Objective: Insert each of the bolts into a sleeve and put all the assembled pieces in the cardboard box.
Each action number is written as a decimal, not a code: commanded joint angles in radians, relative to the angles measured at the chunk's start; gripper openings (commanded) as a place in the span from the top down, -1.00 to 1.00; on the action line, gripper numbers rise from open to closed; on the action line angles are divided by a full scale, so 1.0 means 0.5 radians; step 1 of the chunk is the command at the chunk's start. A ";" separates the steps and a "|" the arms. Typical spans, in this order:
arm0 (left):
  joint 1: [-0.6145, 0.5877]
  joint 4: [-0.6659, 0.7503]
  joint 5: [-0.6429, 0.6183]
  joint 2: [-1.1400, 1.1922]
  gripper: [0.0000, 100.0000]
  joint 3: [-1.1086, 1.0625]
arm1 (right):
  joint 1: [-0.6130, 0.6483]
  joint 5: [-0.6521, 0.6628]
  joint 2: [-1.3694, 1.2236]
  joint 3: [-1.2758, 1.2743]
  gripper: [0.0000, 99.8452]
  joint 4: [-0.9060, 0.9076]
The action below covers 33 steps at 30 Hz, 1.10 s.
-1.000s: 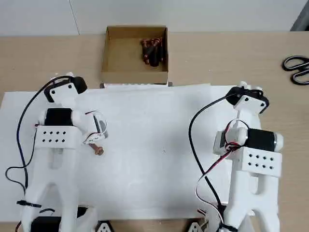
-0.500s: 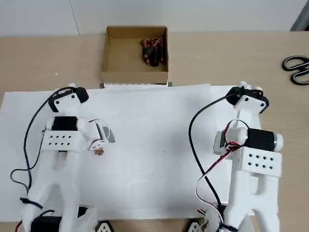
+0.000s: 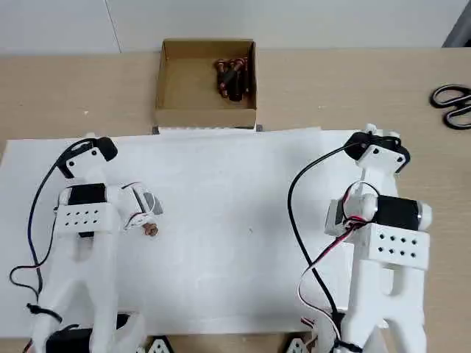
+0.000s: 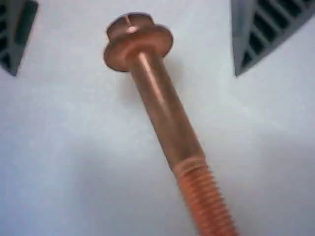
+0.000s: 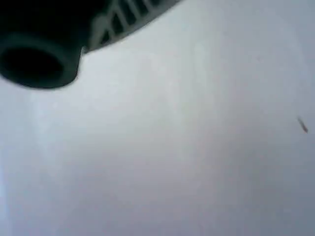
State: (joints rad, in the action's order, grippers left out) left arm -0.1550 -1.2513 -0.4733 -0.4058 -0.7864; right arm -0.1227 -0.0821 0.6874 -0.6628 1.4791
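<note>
White paper is covering the counter, where a copper bolt is lying at the left between the wide-open jaws of the left claw, which is gripping nothing. Pickup seems to be in hand, so the claw is needing to close on the shank next. Finished pieces are sitting in the far cardboard box.

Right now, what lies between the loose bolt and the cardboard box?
In the high view, only bare white paper lies between the bolt and the cardboard box.
</note>
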 commanded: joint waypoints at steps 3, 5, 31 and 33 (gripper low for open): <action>-0.006 0.034 0.009 -0.003 0.48 0.002 | -0.011 0.015 0.060 0.006 0.99 0.005; -0.006 0.049 0.009 -0.003 0.55 -0.035 | -0.011 0.015 0.060 0.006 0.99 0.005; -0.003 0.282 0.009 -0.006 0.85 -0.364 | -0.011 0.015 0.060 0.006 0.99 0.005; -0.003 0.282 0.009 -0.006 0.78 -0.367 | -0.011 0.018 0.060 0.006 0.99 0.005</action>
State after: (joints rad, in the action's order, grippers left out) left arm -0.1580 -1.1178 -0.4764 -0.4043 -0.9628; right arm -0.1227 -0.0821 0.6874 -0.6628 1.4791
